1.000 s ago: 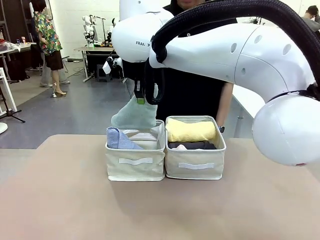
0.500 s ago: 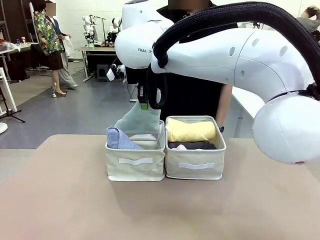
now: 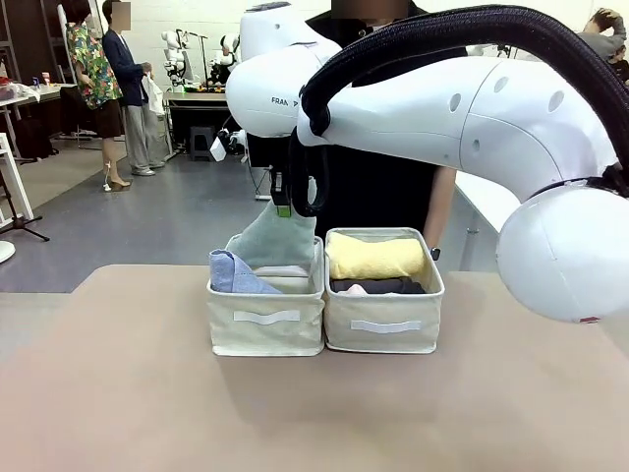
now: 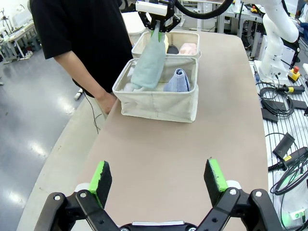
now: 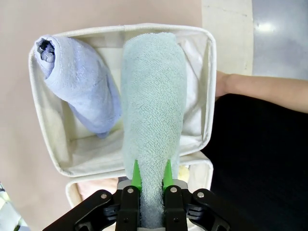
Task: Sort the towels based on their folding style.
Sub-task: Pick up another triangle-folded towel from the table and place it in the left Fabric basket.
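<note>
My right gripper [image 3: 283,193] [image 5: 150,177] is shut on the narrow top of the grey-teal cone towel [image 3: 276,240] [image 5: 153,96], which hangs with its wide end down inside the left cream bin [image 3: 265,319]. A light blue cone towel [image 3: 232,273] [image 5: 79,86] leans in the same bin beside it. In the right bin [image 3: 383,323] a yellow rolled towel [image 3: 375,258] lies on top of a dark grey one [image 3: 381,286], with a bit of pink [image 4: 187,48] showing. My left gripper [image 4: 158,174] hangs open and empty over bare table, well away from the bins.
A person in black stands right behind the bins, with a hand [image 4: 107,103] at the table's far edge and a forearm [image 5: 260,89] close to the left bin. My right arm's large white links [image 3: 462,108] span the upper front view.
The right gripper has come down and a little to the right, so the grey-teal towel sits lower in the left bin. It has held still for the last half second.
</note>
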`<action>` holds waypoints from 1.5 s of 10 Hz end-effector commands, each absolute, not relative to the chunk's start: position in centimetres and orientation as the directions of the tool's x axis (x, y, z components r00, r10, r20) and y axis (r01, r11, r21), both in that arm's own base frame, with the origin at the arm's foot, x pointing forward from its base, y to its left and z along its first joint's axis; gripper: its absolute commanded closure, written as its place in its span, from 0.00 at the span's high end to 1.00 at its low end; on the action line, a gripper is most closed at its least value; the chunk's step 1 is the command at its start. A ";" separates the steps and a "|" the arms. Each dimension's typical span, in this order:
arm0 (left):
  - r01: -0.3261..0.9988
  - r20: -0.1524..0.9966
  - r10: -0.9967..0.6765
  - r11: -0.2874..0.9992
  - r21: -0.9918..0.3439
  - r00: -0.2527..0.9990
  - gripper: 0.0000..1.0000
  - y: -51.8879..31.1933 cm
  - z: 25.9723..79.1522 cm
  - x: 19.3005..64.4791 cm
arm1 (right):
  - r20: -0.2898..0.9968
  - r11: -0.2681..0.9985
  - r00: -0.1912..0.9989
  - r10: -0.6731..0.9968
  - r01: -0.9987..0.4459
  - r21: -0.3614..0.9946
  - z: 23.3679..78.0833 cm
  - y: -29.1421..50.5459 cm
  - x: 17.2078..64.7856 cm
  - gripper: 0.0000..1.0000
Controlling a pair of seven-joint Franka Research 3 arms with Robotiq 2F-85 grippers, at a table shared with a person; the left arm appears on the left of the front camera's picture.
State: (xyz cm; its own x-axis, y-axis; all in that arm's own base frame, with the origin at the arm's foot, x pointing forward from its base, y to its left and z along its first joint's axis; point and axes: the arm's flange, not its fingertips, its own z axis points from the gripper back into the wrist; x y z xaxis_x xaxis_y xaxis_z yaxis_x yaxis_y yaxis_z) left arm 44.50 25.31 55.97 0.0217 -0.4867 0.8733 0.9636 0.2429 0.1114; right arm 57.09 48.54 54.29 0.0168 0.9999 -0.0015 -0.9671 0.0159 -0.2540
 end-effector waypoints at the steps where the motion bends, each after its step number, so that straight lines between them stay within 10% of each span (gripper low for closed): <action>1: 0.963 0.872 -0.489 0.242 0.114 0.019 1.00 25.4 56.1 44.4 | 0.005 0.018 0.017 1.000 -0.965 -0.260 54.7 48.6 57.1 0.19; 15: 0.963 0.872 -0.489 0.242 0.114 0.019 1.00 25.4 56.1 44.4 | 0.059 -0.098 -0.100 0.993 -0.995 -0.026 45.7 48.1 63.0 0.19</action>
State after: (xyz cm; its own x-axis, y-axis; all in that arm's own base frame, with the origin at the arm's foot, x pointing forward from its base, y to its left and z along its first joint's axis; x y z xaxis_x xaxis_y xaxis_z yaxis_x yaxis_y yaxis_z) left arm 44.50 25.31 55.97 0.0218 -0.4867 0.8733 0.9636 0.2430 0.1114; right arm 61.19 47.14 45.10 -0.0733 0.9967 0.0334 -0.9958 -0.0713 -0.0580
